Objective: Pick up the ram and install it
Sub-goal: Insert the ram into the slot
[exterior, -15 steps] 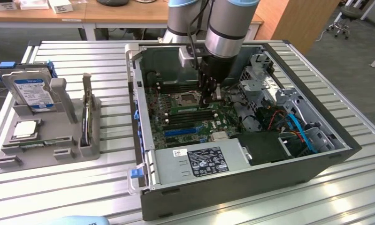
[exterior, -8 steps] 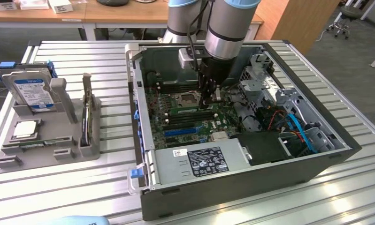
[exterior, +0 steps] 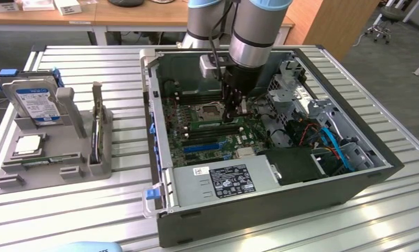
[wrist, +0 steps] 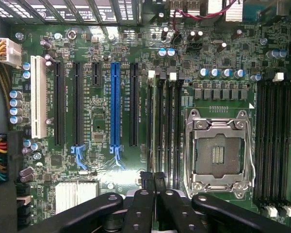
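The hand (exterior: 235, 116) reached down into the open computer case (exterior: 377, 163). Its black fingers (wrist: 146, 187) were pressed almost together, pinching the top edge of the ram (wrist: 151, 126). The ram stood on edge along one of the motherboard's memory slots. It was a long, thin green stick, and from the wrist it showed edge-on as a narrow pale line running away from the fingertips. Whether it sat fully in the slot could not be told. In the exterior view it lay just at 6 o'clock of the empty CPU socket (exterior: 211, 111), and the hand gripped it nearer its 3 o'clock end. On the counter (exterior: 69, 215), at 9 o'clock of the case, a grey holder (exterior: 73, 136) carried a blue-labelled hard drive (exterior: 35, 102).
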Robot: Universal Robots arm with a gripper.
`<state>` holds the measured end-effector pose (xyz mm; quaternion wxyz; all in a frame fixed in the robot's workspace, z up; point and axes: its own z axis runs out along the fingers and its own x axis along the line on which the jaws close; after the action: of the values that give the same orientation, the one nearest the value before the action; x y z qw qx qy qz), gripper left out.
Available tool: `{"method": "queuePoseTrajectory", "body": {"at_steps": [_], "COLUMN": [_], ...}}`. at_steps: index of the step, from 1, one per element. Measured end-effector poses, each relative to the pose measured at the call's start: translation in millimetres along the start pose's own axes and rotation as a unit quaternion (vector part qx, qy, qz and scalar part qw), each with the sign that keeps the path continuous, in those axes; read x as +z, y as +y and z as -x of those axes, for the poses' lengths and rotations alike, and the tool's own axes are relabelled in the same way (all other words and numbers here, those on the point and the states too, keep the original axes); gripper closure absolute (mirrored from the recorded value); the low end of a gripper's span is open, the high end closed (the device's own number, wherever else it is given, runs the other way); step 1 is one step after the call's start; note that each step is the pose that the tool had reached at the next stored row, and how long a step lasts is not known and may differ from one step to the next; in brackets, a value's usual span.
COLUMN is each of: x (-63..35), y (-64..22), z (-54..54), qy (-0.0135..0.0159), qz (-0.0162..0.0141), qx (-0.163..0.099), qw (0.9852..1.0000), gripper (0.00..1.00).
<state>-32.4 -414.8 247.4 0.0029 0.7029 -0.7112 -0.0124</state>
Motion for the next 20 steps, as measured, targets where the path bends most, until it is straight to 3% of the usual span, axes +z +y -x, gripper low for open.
{"method": "queuePoseTrajectory", "body": {"at_steps": [20], "x": [12.9], "y": [-0.2], "z": [-0.3], "qy": [0.0002], "qz": [0.0], "qx": [0.0], "qw": [1.0], "gripper": [0.88]}}
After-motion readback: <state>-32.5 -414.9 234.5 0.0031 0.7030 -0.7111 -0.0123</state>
